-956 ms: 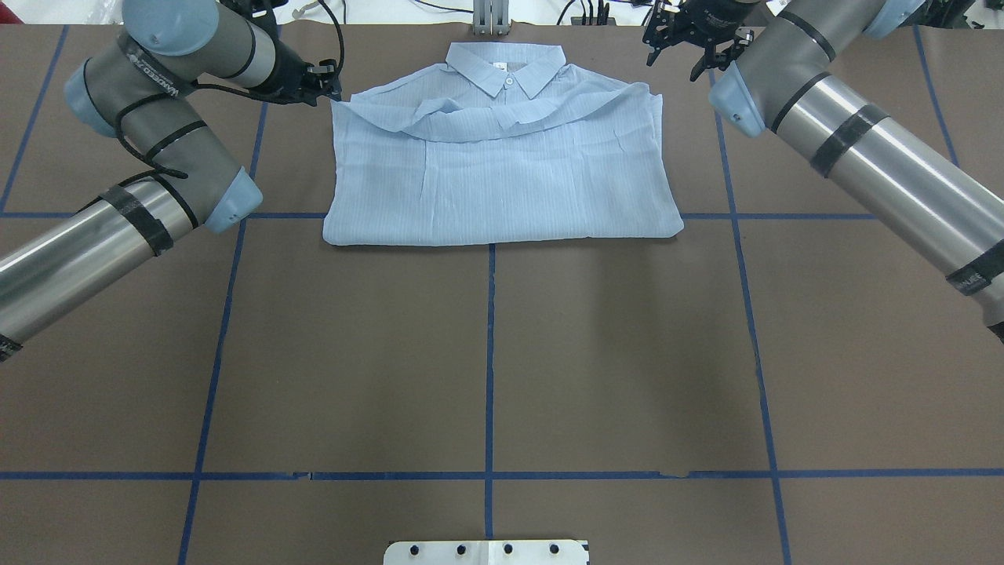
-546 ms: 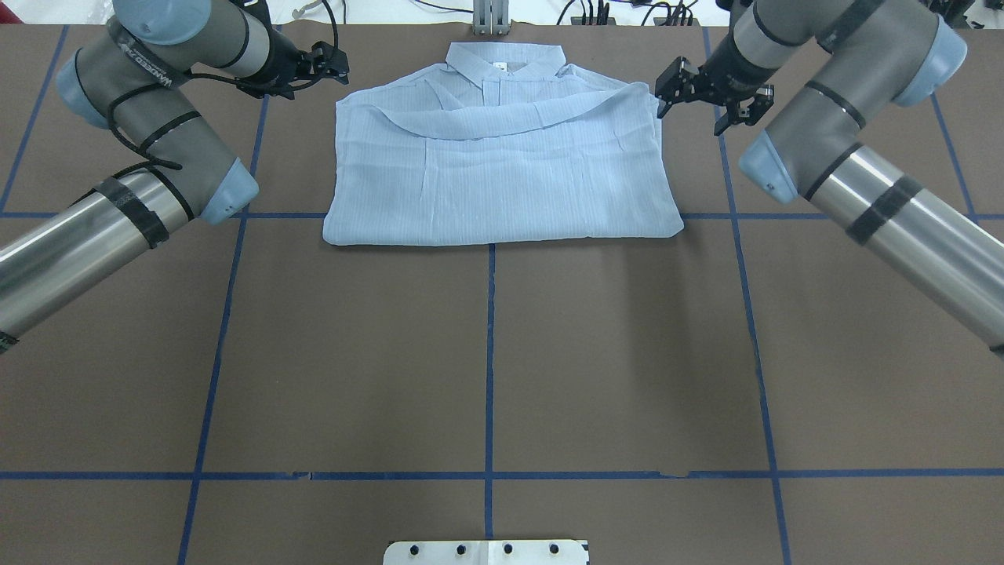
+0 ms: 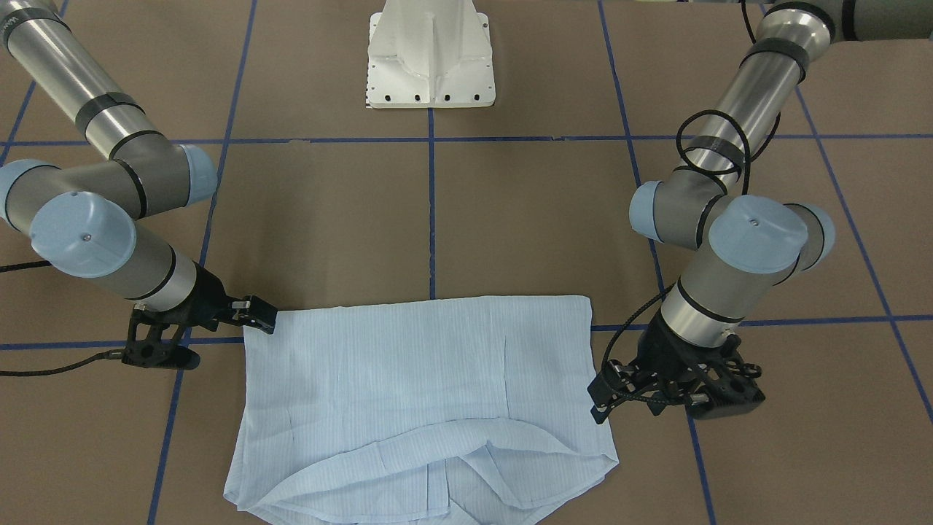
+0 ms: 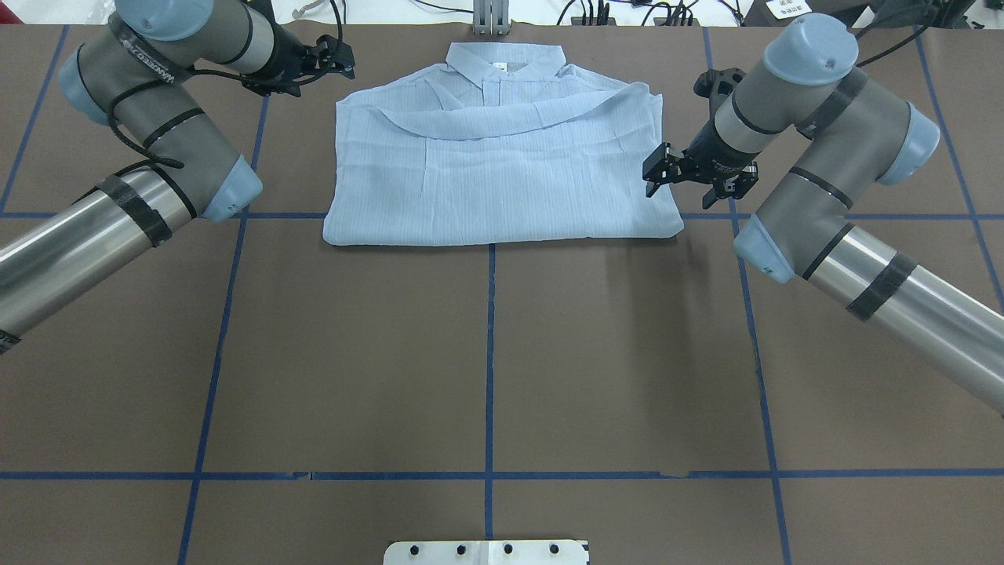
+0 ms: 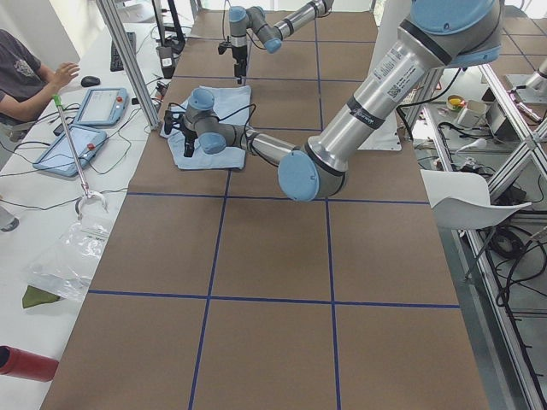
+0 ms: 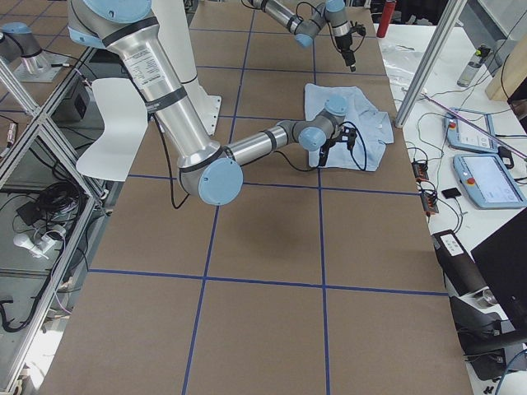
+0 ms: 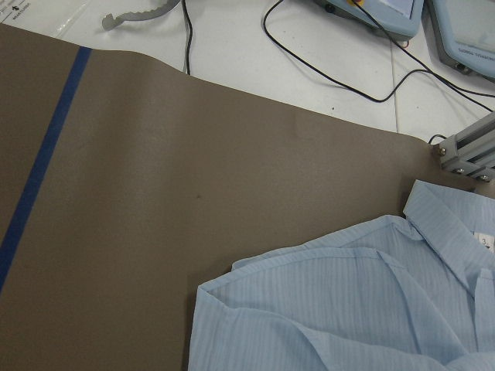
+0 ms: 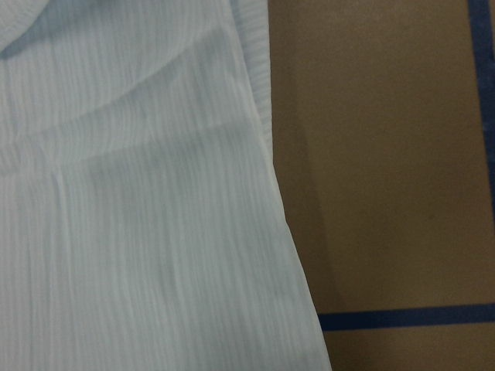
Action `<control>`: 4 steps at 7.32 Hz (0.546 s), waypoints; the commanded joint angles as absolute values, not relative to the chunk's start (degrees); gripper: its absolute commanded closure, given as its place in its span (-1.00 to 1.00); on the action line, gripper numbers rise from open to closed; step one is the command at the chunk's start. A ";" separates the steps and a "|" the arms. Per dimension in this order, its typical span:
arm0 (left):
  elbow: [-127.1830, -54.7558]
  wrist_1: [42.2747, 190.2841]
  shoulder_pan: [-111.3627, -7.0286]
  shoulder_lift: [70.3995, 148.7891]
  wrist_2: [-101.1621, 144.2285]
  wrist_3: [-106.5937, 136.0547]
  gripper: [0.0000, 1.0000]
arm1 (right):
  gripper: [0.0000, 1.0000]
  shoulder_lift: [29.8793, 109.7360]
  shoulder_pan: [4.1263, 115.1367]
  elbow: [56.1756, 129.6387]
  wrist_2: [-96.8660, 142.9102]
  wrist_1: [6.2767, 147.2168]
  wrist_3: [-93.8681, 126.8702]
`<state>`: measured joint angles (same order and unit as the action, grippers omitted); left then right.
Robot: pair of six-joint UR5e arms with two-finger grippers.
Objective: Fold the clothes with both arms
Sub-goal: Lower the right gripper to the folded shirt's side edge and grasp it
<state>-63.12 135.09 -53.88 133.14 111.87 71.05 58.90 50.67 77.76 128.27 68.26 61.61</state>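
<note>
Pale blue, finely striped button-up shirt (image 4: pixel 502 180) lies folded into a rectangle at the far middle of the brown, blue-taped worktop (image 4: pixel 627 353), collar away from the robot. The black right claw (image 4: pixel 692 179) hangs spread at the shirt's right edge. The black left claw (image 4: pixel 329 63), also spread, sits just beside the far left corner.

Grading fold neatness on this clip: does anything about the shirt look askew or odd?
Slightly. The folded-over edge across the shirt sags in a curve below the collar instead of lying straight, so the fold looks uneven. The shirt's near edge also flares a little wider than its shoulders. No damage or spill shows.
</note>
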 commanded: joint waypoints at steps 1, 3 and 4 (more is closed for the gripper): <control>-63.19 135.09 -53.88 132.98 111.88 71.10 -1.00 | -0.92 58.54 49.48 76.47 127.09 68.38 60.82; -63.37 135.17 -53.88 132.80 111.88 71.19 -1.00 | -0.63 58.54 49.57 76.03 127.00 68.47 60.82; -63.46 135.18 -53.88 132.63 111.88 71.19 -1.00 | -0.46 58.54 49.48 74.98 127.00 68.38 60.56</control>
